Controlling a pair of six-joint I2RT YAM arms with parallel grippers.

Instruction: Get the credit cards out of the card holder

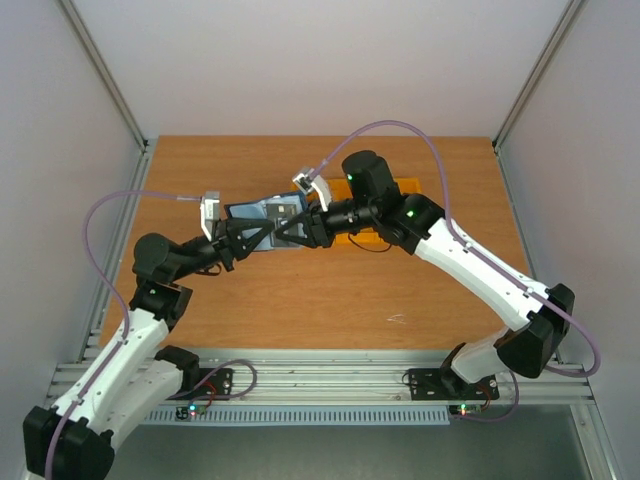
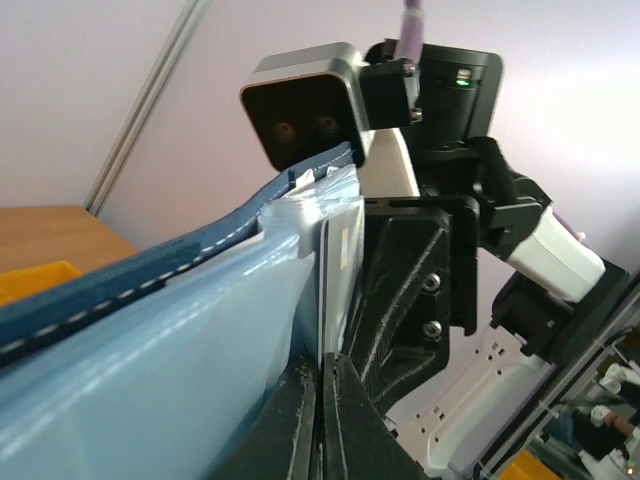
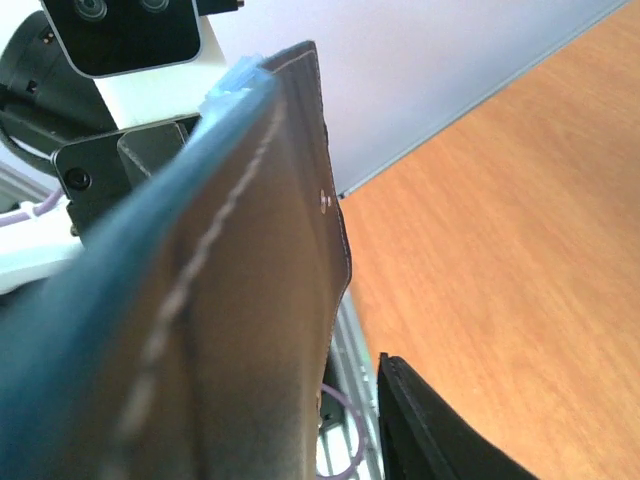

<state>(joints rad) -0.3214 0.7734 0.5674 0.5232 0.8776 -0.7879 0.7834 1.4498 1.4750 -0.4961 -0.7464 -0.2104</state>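
Observation:
The card holder (image 1: 262, 213) is held up off the table between the two grippers, open, with its blue-grey inside and clear sleeves facing up. In the left wrist view the sleeves (image 2: 150, 350) fill the left. My left gripper (image 2: 322, 420) is shut on a thin pale leaf of the holder (image 2: 338, 270). My right gripper (image 1: 292, 226) is at the holder's other end. In the right wrist view the holder's dark outside (image 3: 230, 330) fills the left, and one finger (image 3: 440, 440) stands apart from it; the other finger is hidden. A dark card shows through a clear sleeve.
An orange bin (image 1: 405, 186) stands on the table behind the right arm. The wooden table (image 1: 300, 300) is bounded by grey walls at left, right and back. The arms' cables loop above both wrists.

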